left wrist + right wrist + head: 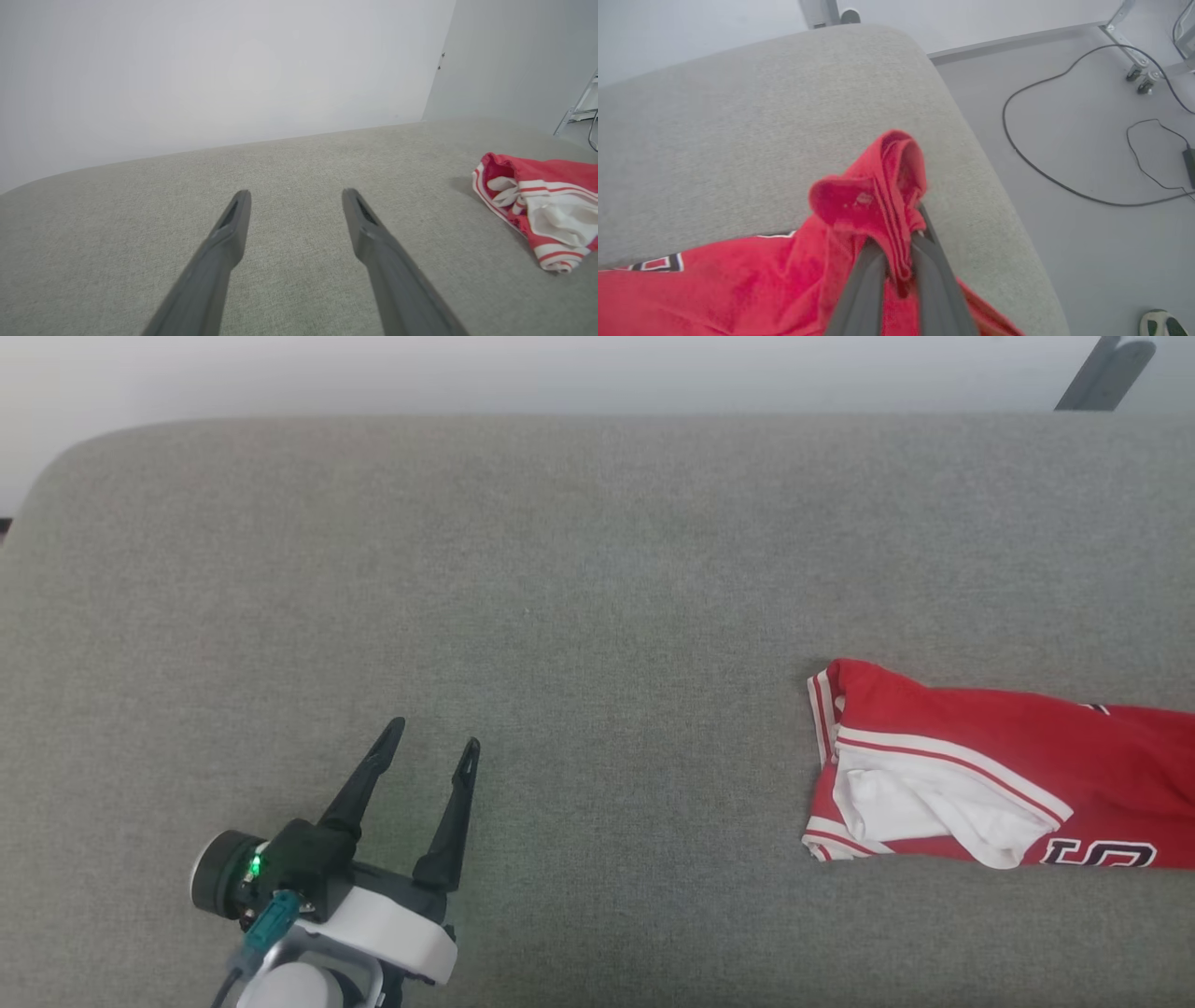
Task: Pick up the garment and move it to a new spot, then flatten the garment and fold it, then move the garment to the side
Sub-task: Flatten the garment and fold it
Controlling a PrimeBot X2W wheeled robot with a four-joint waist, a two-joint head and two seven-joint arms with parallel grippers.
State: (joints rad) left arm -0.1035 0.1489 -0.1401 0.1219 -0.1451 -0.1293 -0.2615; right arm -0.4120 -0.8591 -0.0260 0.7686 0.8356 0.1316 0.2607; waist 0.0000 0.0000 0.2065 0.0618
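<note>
My right claw [900,242] is closed on a thin fold of red cloth at one end of the garment [738,289], and this grip worries me first: the fold stands up between the fingers in what looks like several layers, so in a lift it may slip out, or the shirt may come up bunched instead of hanging open. The garment [980,747] lies at the right side of the pad [560,569], crumpled, with a white sleeve turned over its left end, and the pinched part is near the pad's rounded right edge. If I pull to the right or let go too early, I think the cloth can slide over that edge to the floor [1087,140], where a black cable [1017,154] lies. My left claw [434,735] is open and empty, low over the near left part of the pad and well apart from the shirt, so it cannot catch anything. The pad is grey woven fabric with rounded corners, and its texture may drag on the cloth. Behind it is a pale wall [210,70]; at the right stand metal legs on casters [1134,70].
</note>
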